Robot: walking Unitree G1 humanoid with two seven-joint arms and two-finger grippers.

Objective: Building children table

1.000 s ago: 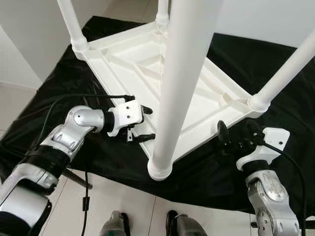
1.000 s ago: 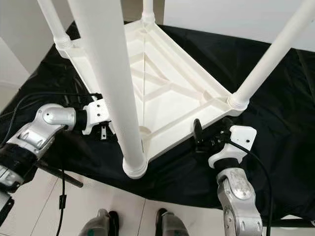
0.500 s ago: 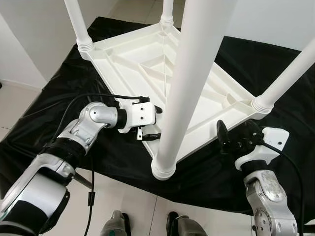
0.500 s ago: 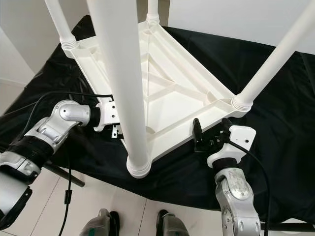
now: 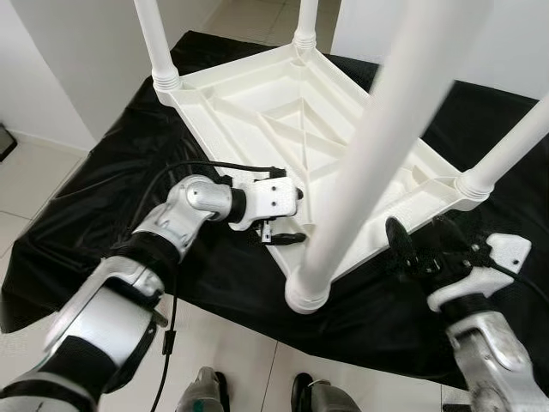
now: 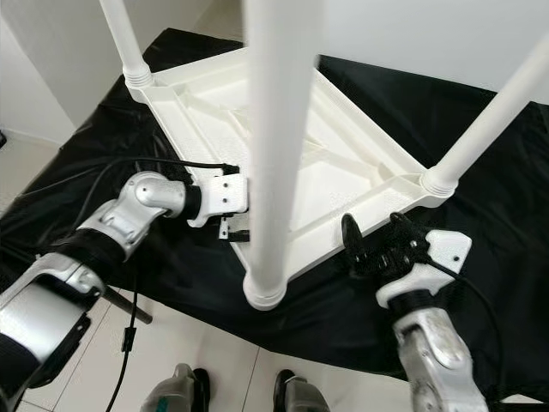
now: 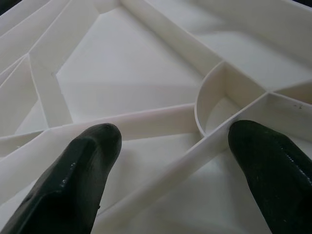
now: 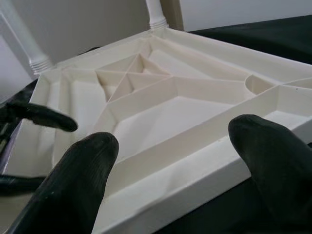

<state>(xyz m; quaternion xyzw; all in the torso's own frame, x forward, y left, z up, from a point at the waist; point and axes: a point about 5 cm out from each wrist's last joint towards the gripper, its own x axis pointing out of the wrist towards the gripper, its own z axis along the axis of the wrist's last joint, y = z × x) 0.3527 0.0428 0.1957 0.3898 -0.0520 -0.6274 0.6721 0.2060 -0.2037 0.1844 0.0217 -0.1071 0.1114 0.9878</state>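
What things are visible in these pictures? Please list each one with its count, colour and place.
table top: one, white, upside down on the black cloth, ribbed underside facing up.
table legs: four, white, standing up from the corners.
black cloth: one, spread under the table.
floor: pale tiles, in front of the cloth.
left gripper: open, at the table top's near-left edge.
right gripper: open, at its near-right edge.
robot's feet: two, grey, on the floor.
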